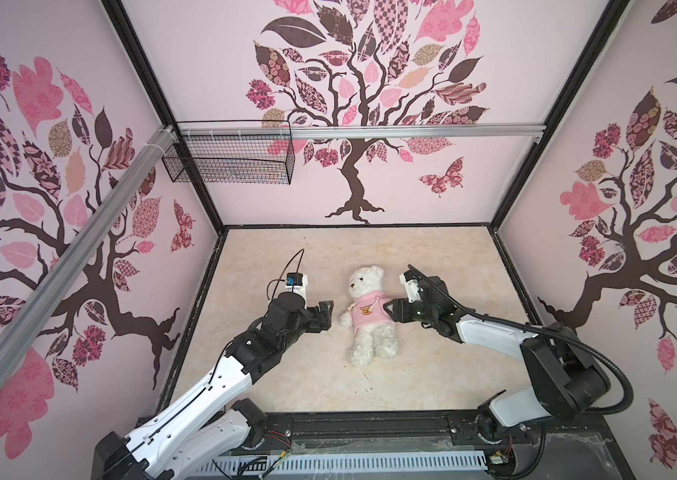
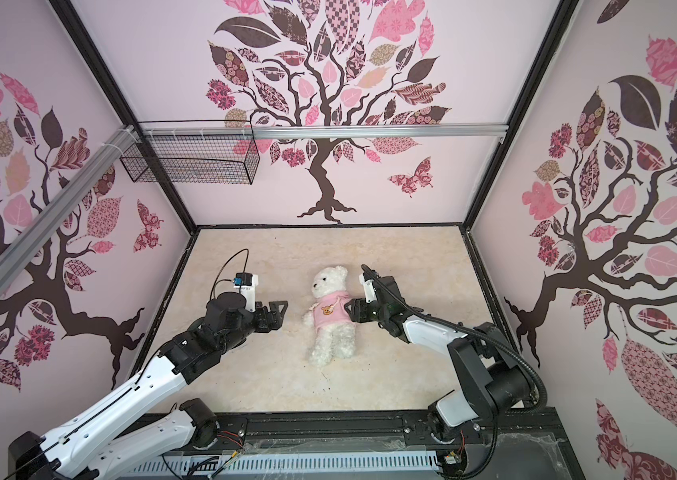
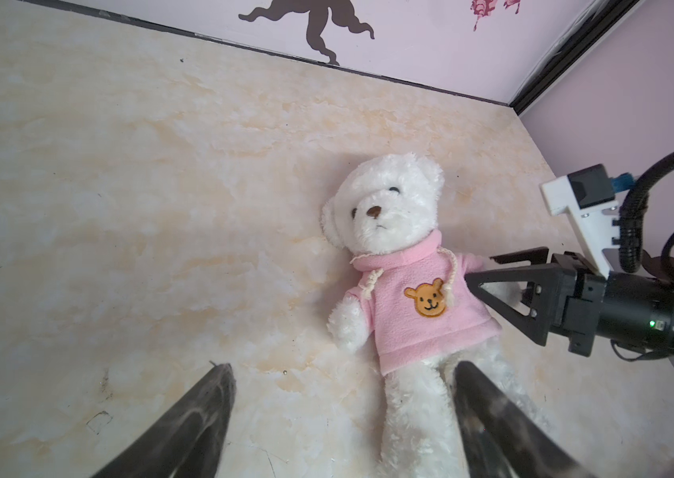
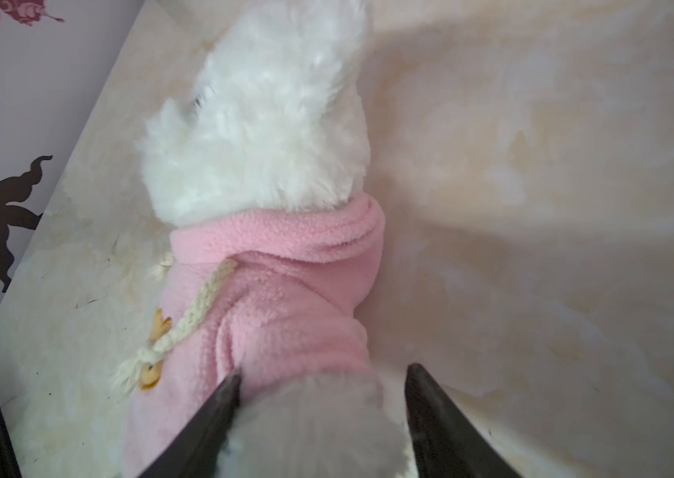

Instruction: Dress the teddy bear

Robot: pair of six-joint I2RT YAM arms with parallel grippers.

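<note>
A white teddy bear (image 1: 363,282) (image 2: 328,282) lies on its back in the middle of the floor, head toward the back wall. A pink hooded shirt (image 1: 370,315) (image 3: 422,323) with an orange bear-face patch covers its torso, and both arms come out of the sleeves. My right gripper (image 1: 386,309) (image 4: 325,372) is at the bear's own left side, its jaws closed round the white paw (image 4: 314,422) that sticks out of the sleeve. My left gripper (image 1: 328,316) (image 3: 343,368) is open a little to the left of the bear, holding nothing and touching nothing.
The cream marble floor (image 1: 286,374) is boxed in by pink patterned walls on three sides. A black wire basket (image 1: 228,158) hangs from the rail on the back wall, high at the left. A black rail (image 1: 370,428) runs along the front edge by both arm bases.
</note>
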